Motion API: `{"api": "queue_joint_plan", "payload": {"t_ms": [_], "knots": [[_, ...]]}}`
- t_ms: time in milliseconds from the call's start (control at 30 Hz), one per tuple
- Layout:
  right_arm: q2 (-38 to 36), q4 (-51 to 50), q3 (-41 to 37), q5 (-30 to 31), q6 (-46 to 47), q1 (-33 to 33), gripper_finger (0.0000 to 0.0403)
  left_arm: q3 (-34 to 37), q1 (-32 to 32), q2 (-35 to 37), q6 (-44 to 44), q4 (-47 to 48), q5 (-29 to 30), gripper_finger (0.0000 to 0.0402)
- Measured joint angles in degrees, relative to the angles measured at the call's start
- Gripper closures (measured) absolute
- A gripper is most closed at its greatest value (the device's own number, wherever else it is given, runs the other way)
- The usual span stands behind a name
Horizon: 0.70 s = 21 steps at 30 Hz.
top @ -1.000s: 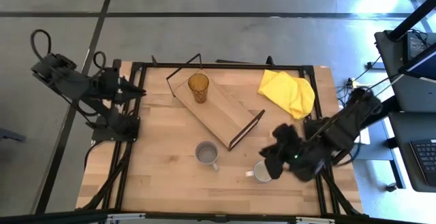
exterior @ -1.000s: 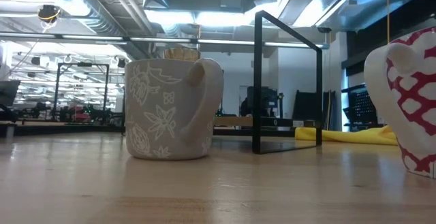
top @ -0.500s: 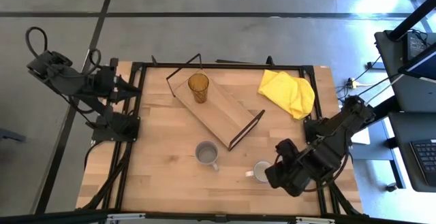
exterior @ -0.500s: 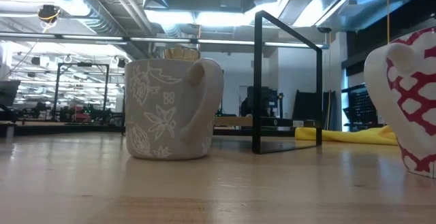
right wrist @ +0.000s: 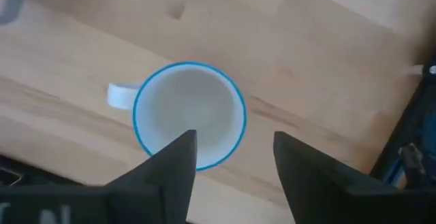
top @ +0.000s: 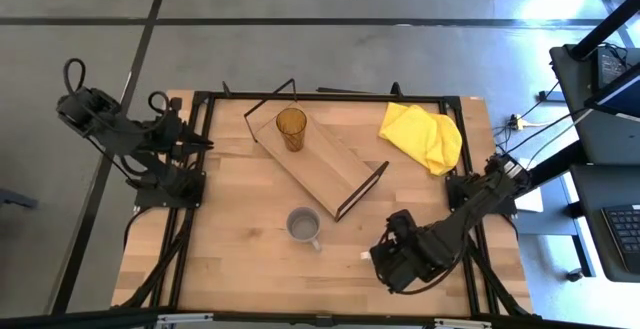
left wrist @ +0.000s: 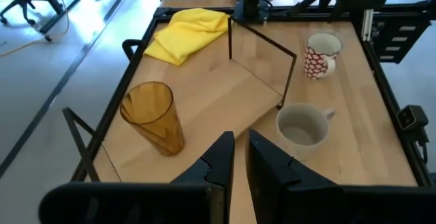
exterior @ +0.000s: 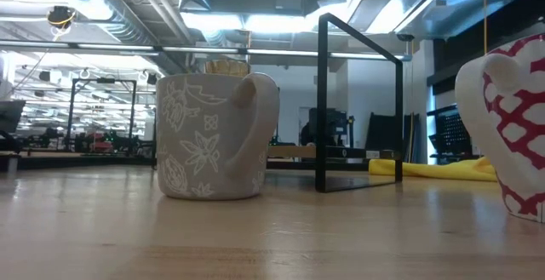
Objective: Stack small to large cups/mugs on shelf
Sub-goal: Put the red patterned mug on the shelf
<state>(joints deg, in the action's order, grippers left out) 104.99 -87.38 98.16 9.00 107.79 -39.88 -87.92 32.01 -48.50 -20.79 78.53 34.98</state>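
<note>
An amber tumbler [top: 291,128] stands upright on the far-left end of the light-wood shelf [top: 325,172], which lies slantwise on the table. A grey mug [top: 303,226] sits on its base on the table near the shelf. The white mug [right wrist: 189,123], blue-rimmed and red-patterned [exterior: 504,135], stands at the near right. My right gripper [right wrist: 231,157] hangs open straight above it, fingers pointing down, and hides it in the high view [top: 393,259]. My left gripper [left wrist: 240,159] waits shut at the table's left edge [top: 203,141].
A crumpled yellow cloth [top: 422,135] lies at the far right corner. Black wire frames [top: 362,189] rise at both ends of the shelf. Bare tabletop [top: 240,259] stretches along the near left.
My right gripper has travelled toward the table's near edge and a little left, ending above the white mug, which it now covers in the high view. The mugs, tumbler and shelf have stayed in place.
</note>
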Motion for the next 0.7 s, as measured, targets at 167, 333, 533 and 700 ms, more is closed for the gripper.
{"api": "queue_joint_plan", "payload": {"t_ms": [167, 333, 533, 700], "knots": [[-0.35, 4.31, -6.54, -1.27, 3.44, 0.02, 0.0205, 2.93, 0.0, 3.15, -0.06, -2.36, 0.01, 0.037], [-4.42, 11.52, -13.48, -0.64, 5.7, 0.02, 0.0205, 3.81, 0.0, 5.95, -0.12, -2.79, 0.02, 0.0369], [-9.97, 19.1, -22.31, -2.0, 5.67, 0.02, 0.0205, 3.83, 0.0, 7.75, -0.1, -4.62, 0.37, 0.0369], [-12.2, 28.38, -30.09, -4.06, 5.6, 0.02, 0.0205, 3.87, 0.0, 7.73, -0.12, -4.8, 0.48, 0.037]]}}
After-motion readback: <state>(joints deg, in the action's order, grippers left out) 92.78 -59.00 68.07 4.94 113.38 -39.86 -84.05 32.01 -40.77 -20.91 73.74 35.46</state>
